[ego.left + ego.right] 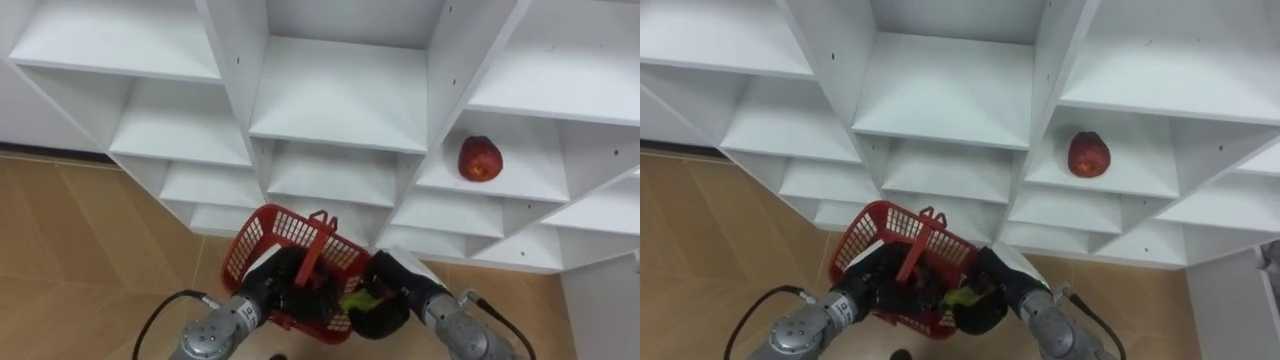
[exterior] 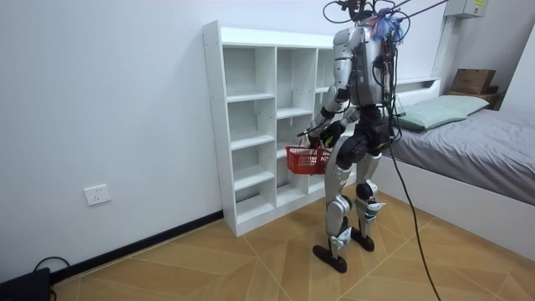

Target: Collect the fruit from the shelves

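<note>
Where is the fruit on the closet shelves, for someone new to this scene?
Start at the white shelving unit and take its right-hand column. On a shelf partway down sits a red apple, alone in its compartment. It is round and solid, unlike the red mesh basket below.

Soft, even indoor light fills the room, and the white closet [image 1: 340, 95] reads bright without glare, each compartment shading to pale grey beneath its shelf. In the eye views its uprights splay outward toward the edges, and the inside of the red basket [image 1: 255, 240] lies in shadow.
</note>
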You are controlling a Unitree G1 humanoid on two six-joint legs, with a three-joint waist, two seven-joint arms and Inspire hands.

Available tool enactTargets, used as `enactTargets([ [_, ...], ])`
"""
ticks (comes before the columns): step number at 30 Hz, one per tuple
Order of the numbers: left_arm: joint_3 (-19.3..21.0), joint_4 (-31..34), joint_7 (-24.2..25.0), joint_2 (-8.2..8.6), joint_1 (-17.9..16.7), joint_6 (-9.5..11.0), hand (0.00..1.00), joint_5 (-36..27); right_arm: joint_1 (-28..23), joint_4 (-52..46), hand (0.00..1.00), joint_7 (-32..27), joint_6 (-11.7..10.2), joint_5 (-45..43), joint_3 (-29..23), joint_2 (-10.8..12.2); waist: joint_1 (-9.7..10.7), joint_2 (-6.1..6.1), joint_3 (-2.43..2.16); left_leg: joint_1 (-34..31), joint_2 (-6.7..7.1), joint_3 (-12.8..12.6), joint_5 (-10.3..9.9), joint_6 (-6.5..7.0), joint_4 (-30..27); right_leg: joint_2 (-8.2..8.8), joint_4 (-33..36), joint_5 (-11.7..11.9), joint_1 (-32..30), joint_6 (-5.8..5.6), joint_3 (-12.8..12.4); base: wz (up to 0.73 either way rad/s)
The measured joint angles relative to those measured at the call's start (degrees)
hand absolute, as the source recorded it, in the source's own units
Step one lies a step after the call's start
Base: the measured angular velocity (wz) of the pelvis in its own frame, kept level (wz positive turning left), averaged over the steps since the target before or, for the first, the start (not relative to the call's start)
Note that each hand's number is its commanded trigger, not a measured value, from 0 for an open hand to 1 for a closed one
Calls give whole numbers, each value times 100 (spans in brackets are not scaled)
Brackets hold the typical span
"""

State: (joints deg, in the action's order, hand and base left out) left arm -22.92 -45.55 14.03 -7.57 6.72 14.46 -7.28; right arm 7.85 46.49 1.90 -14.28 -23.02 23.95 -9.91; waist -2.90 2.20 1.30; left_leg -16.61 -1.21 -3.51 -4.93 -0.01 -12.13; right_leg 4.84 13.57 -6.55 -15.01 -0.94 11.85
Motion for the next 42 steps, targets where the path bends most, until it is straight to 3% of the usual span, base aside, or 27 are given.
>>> enactTargets([
  [9,-320,260,289,-86,-1,-1,100,-7,3,3,100,-285,1,-451,16,-2,-31,-2,1,4,-2,-14,0,0,3,-1,1,1,1,1,-11,0],
  [19,-344,462,684,-87,2,-4,100,-224,376,0,100,-446,15,-480,16,1,-57,-5,2,13,-7,-49,0,-1,24,-5,15,2,-21,2,-47,-1],
  [26,-375,462,697,-90,4,-4,100,-224,477,0,100,-466,15,-483,101,2,-69,-7,4,18,-7,-57,0,-1,51,-6,-2,1,-23,2,-52,0],
  [27,-376,462,698,-92,5,-4,100,-225,476,1,91,-475,14,-483,124,2,-63,-7,5,18,-7,-57,0,-1,51,-6,-3,1,-22,2,-50,0],
  [29,-386,462,741,-103,6,-4,100,-226,474,16,85,-489,14,-483,189,5,-60,-7,7,19,-8,-57,0,-1,51,-6,-3,1,-20,2,-51,0],
  [30,-395,462,764,-111,6,-4,100,-226,473,19,67,-491,14,-483,195,7,-59,-7,8,19,-8,-57,0,-1,51,-6,-3,1,-20,2,-51,0],
  [31,-407,462,791,-127,6,-4,100,-226,473,29,33,-493,14,-483,202,8,-61,-6,10,19,-9,-57,0,-1,51,-6,-3,1,-21,2,-50,0],
  [32,-425,462,805,-142,6,-4,100,-226,473,35,10,-500,15,-483,205,9,-63,-6,11,19,-9,-57,0,-1,51,-6,-3,1,-20,2,-50,0],
  [33,-427,462,808,-144,6,-5,100,-226,473,35,0,-504,15,-483,205,9,-67,-6,13,19,-9,-57,0,-1,52,-6,-4,1,-21,2,-53,0],
  [42,-428,506,811,-124,67,-4,100,-257,481,32,0,-500,14,-480,242,60,-100,-12,22,-11,-10,-100,0,-1,73,-7,4,2,-91,2,-92,-2],
])
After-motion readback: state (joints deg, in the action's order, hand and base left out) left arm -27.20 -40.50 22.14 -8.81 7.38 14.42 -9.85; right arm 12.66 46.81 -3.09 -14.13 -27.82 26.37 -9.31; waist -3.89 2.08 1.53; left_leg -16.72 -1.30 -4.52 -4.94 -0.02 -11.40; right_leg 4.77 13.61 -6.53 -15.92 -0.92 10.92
